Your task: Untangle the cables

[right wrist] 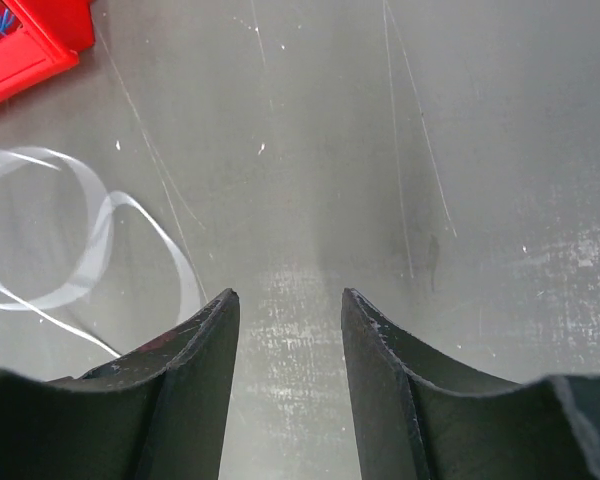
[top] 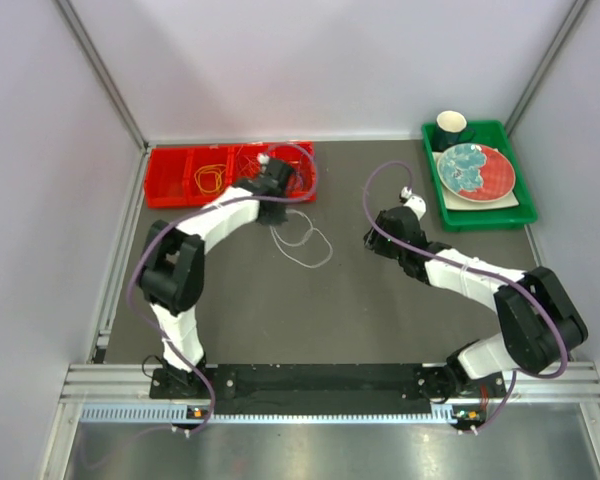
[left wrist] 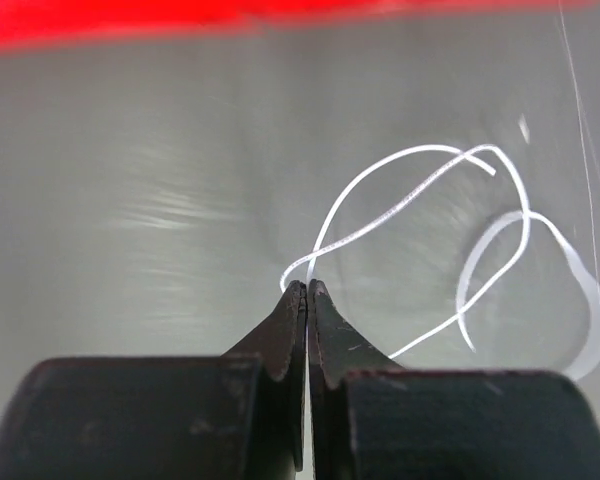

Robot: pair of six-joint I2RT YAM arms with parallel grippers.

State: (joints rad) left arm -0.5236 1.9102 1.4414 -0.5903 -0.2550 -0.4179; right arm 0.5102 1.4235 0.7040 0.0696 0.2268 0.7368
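- Arm bases sit at the near edge of a dark grey table, and both arms reach away across it.
- Right gripper: jaws parted, nothing between them, bare table beneath.
- Left gripper: jaws pressed tight together, pinching a strand of the white cable at their very tips.
- White cable hangs in loose loops from the left gripper, just in front of the red bin and to the left of the right gripper. In the right wrist view its loops are blurred and cut off by the left edge.
- Red bin, at the far left of the table, is split into compartments.
  - The middle one holds a yellow cable coiled in a loop.
  - The left one looks empty.
  - The right one holds more thin cables, partly hidden by the left wrist and too fine to tell their colours.
- Green tray, at the far right, holds a red and teal plate resting on something white and square. A dark cup stands behind the plate.
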